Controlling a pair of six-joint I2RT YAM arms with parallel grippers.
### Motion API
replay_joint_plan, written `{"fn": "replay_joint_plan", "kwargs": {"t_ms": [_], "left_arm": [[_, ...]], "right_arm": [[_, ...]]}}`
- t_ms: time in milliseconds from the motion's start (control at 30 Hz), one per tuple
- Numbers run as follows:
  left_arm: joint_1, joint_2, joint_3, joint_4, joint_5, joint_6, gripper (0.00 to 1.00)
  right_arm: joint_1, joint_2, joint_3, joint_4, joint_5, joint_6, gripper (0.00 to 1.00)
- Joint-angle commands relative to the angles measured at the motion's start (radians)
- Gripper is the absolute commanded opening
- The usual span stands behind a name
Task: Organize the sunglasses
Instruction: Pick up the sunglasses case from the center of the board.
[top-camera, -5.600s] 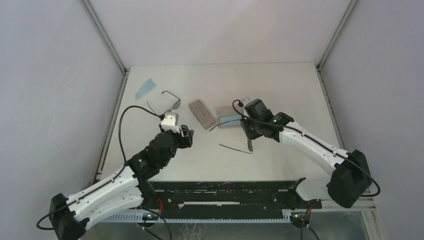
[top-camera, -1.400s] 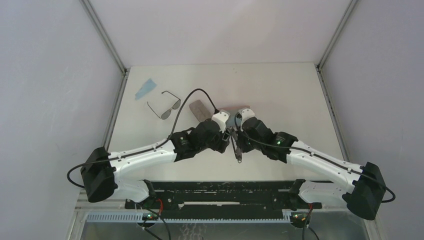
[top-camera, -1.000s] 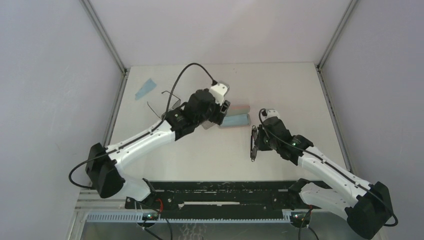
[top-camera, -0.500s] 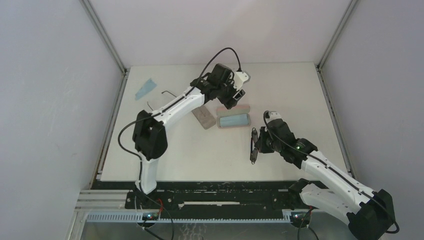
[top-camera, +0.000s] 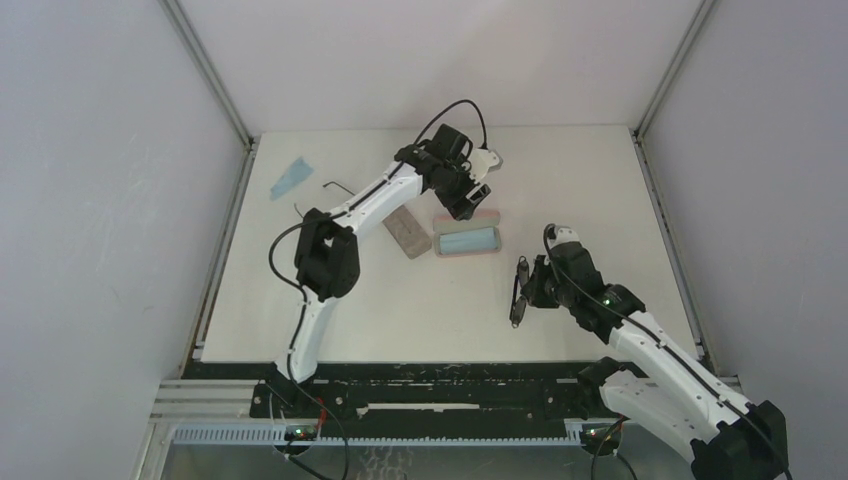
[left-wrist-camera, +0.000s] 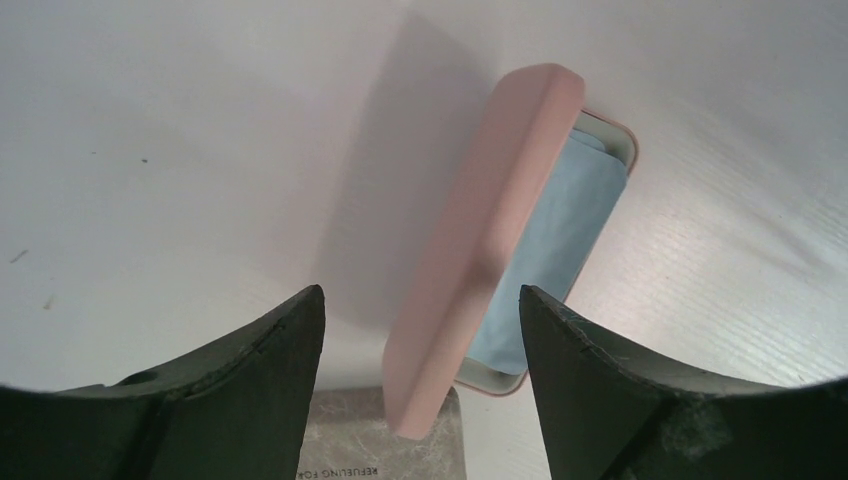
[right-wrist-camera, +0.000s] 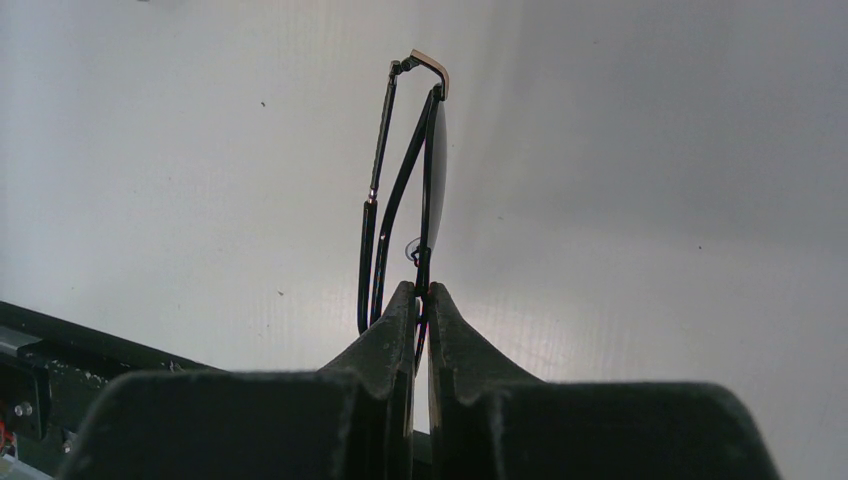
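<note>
The white-and-black left arm (top-camera: 368, 198), centre-left in the top view, and the matching right arm (top-camera: 660, 350), lower right, share white moulded shells and matte black joint housings. A thin black cable (top-camera: 455, 101) arcs over the left wrist, and a small green light (top-camera: 607, 298) dots the right forearm. The left gripper (left-wrist-camera: 420, 290) and right gripper (right-wrist-camera: 421, 288) have dark wedge-shaped fingers (left-wrist-camera: 230, 390).

The left arm (top-camera: 350, 210) is stretched far forward, bent sharply at the elbow, with the forearm running up and to the right. Its gripper (top-camera: 466, 205) points downward, the fingers (left-wrist-camera: 240, 385) spread wide apart and holding nothing. The right arm (top-camera: 650, 340) extends from its base up and to the left. Its gripper (top-camera: 527, 290) has the fingers (right-wrist-camera: 395, 345) pressed together, pinching folded sunglasses (right-wrist-camera: 437, 170) near the middle of the frame.
</note>
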Motion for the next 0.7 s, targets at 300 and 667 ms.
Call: {"fn": "replay_joint_plan", "kwargs": {"t_ms": [300, 667], "left_arm": [[-0.002, 0.050, 0.077, -0.054, 0.115, 0.052, 0.68], [-0.003, 0.045, 0.085, -0.060, 0.167, 0.051, 0.42]], "right_arm": [[-0.036, -0.027, -0.005, 0.020, -0.042, -0.022, 0.00], [-0.038, -0.030, -0.005, 0.024, -0.050, -0.023, 0.00]]}}
